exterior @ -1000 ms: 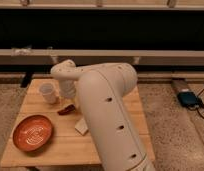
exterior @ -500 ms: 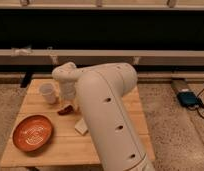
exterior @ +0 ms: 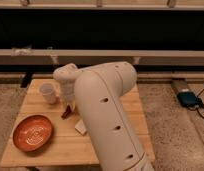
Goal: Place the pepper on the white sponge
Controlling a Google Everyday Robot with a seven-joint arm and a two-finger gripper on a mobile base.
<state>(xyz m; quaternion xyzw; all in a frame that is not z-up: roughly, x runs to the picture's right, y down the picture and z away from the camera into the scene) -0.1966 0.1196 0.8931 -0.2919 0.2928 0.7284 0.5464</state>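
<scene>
The pepper (exterior: 66,113), small and dark red, lies on the wooden table (exterior: 55,147) just right of the white cup (exterior: 48,93). The white sponge (exterior: 80,127), a cream block, lies on the table below and right of the pepper, partly hidden by my arm. My gripper (exterior: 70,106) reaches down from the white wrist right above the pepper. My large white arm covers the right half of the table.
An orange bowl (exterior: 33,132) sits at the table's front left. A blue device with a cable (exterior: 187,98) lies on the floor at the right. A dark wall with a ledge (exterior: 25,52) runs behind the table.
</scene>
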